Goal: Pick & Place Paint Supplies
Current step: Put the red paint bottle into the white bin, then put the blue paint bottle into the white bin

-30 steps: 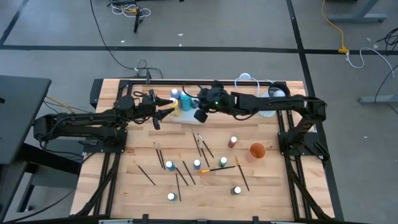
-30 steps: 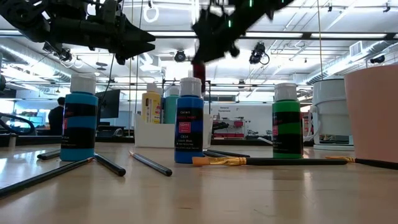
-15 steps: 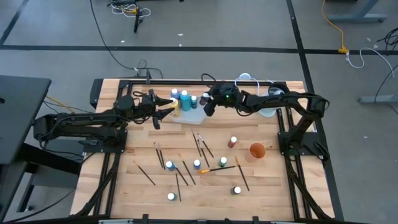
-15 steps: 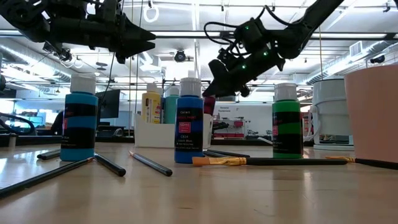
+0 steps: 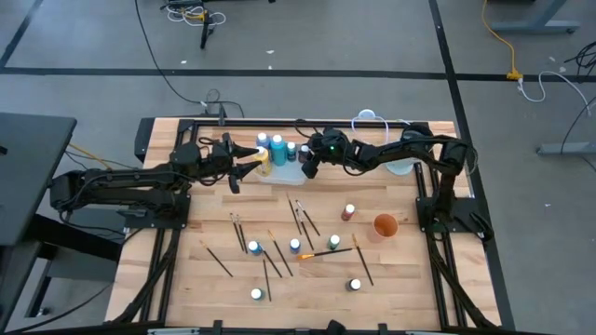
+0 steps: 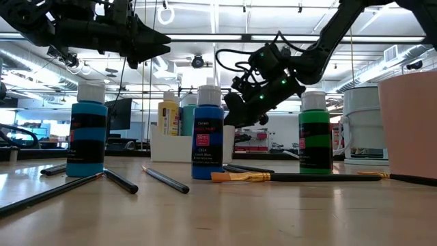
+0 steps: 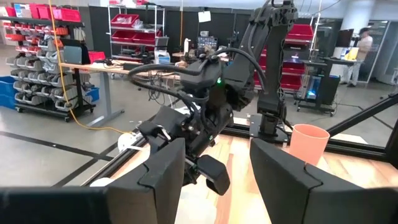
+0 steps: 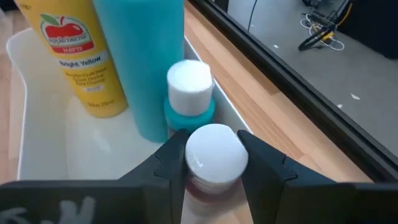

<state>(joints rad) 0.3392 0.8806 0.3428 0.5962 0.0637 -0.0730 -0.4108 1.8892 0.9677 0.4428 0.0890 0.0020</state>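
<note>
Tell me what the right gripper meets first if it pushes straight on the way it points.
The right gripper, shut on a white-capped reddish bottle, would probably first meet the small teal white-capped bottle in the white tray.

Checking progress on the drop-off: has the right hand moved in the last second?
Yes. The right hand, holding a bottle, pulled right then came back and lowered toward the white tray.

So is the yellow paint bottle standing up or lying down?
Standing up. The yellow paint bottle stands upright inside the white plastic tray, label facing out, beside a tall teal bottle.

Orange cup [image 5: 386, 225], white tray [image 5: 279, 173].
</note>
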